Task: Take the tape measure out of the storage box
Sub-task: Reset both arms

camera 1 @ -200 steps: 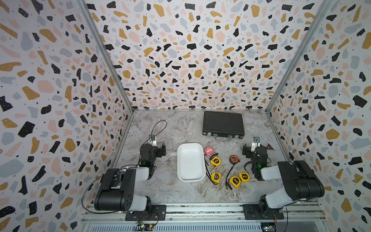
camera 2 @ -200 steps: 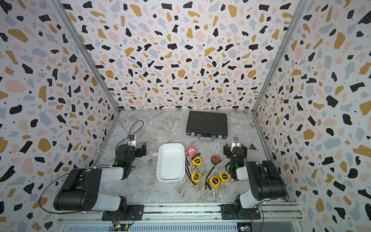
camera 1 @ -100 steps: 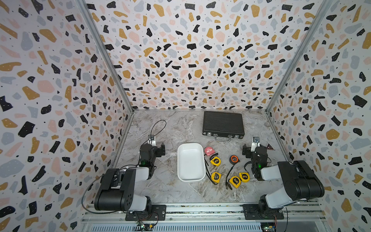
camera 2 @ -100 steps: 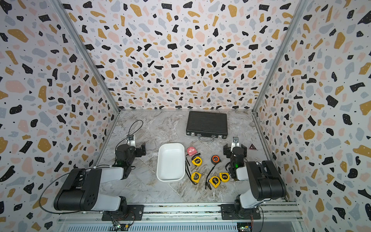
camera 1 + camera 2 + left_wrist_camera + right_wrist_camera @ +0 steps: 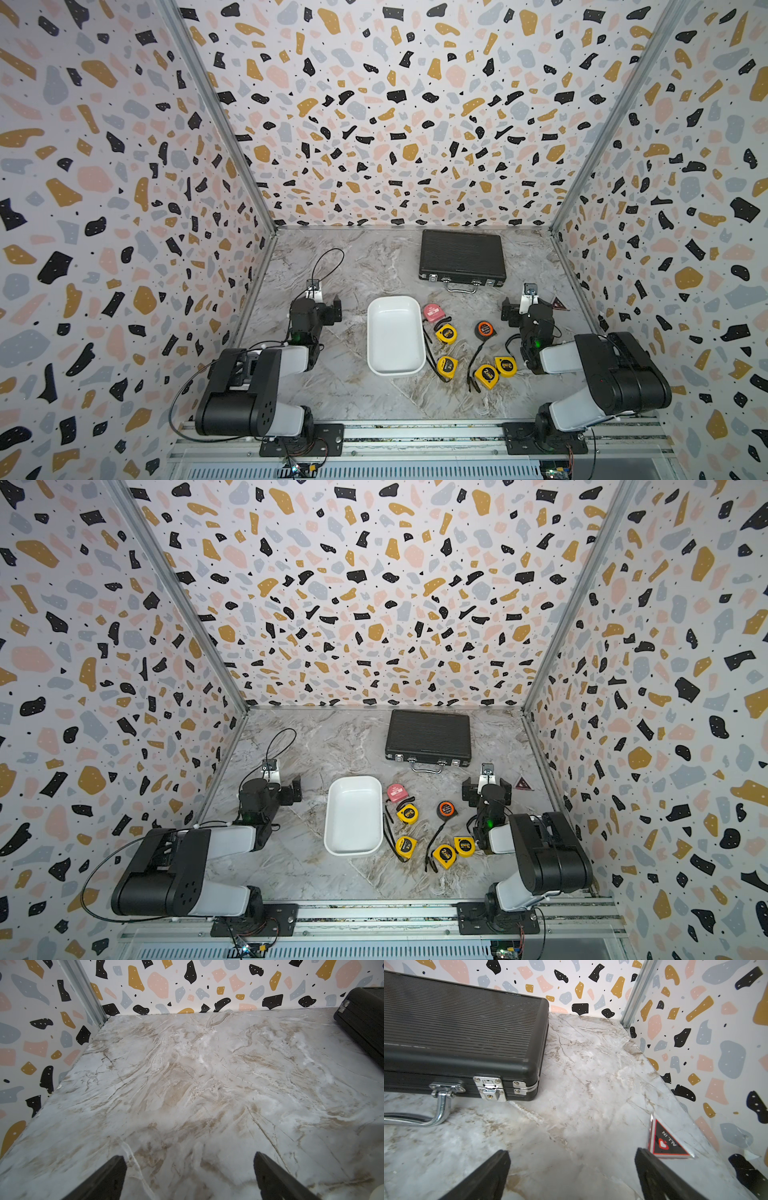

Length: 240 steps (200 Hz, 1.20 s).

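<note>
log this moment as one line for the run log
storage box: empty | tape measures: six on table beside it | left gripper: open, empty | right gripper: open, empty | task: looks not done

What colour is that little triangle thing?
The triangular ALL IN token is black with a red edge and white lettering, clearest in the right wrist view.

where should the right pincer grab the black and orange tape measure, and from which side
Probably from straight above, the right pincer closing across the round case of the black and orange tape measure. It lies flat, face up, with bare table around it. Keep clear of its black strap, which trails toward the robot.
</note>
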### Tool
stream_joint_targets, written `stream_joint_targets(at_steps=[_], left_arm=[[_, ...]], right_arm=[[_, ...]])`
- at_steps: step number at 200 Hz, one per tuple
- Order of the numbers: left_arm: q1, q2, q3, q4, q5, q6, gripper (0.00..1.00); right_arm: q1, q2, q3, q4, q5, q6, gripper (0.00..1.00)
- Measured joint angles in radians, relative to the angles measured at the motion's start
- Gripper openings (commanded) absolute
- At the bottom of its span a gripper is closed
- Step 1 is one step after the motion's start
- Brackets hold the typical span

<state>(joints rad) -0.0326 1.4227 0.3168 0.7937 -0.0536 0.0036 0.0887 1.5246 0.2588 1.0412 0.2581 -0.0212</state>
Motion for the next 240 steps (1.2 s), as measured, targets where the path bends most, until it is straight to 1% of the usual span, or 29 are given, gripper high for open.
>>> stream_joint_targets(at_steps=[240], left_arm=[[0.000,0.000,0.000,0.000,0.000,0.000,1.00]], right_arm=[[-0.003,0.000,0.000,0.000,0.014,-0.001,0.99]])
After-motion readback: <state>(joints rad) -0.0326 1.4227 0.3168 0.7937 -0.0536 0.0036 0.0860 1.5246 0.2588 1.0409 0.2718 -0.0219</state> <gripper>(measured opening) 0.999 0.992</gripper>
